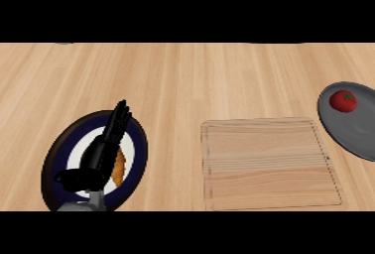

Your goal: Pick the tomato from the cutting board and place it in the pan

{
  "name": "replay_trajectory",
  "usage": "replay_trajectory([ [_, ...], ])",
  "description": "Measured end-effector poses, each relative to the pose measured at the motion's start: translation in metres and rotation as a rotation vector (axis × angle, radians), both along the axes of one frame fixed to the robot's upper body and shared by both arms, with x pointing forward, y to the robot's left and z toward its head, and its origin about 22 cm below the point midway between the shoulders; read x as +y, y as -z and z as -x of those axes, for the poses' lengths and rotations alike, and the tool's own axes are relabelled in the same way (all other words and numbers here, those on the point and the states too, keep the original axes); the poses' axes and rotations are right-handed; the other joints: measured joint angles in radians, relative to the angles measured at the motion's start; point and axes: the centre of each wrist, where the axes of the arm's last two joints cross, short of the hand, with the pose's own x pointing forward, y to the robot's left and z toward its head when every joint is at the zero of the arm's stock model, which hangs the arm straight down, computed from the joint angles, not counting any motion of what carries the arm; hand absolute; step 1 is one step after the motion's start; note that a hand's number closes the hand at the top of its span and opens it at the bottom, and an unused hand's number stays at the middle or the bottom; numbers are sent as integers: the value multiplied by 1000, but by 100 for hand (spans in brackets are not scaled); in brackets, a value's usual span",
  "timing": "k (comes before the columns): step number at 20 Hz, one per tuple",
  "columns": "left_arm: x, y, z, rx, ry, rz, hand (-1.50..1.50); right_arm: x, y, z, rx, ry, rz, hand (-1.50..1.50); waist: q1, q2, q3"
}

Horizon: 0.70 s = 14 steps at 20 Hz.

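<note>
Cutting board (270, 163) as ref: well left of it sits a dark blue plate w/ white centre (64, 158), and the left hand (99, 154) is over that plate, fingers straight and together pointing away from the robot, holding nothing, w/ an orange item (118, 168) on the plate partly hidden beside it. Board itself is a pale wood slab on the wood counter (183, 79). Right of the board, near its far right corner, grey pan (348, 131) is cut by the view edge, w/ the tomato (343, 100) inside it, toward the pan's far side; right hand doesn't show.
</note>
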Motion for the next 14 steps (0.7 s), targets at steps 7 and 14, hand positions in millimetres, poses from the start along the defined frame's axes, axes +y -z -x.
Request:
replay_trajectory([
  [7,2,-1,-8,2,-2,-7,0,-4,12,22,24,1,51,-150,-4,-2,0],
  [14,-2,-2,5,-1,0,-1,0,-6,18,35,49,-1,87,-150,-4,-4,-1],
])
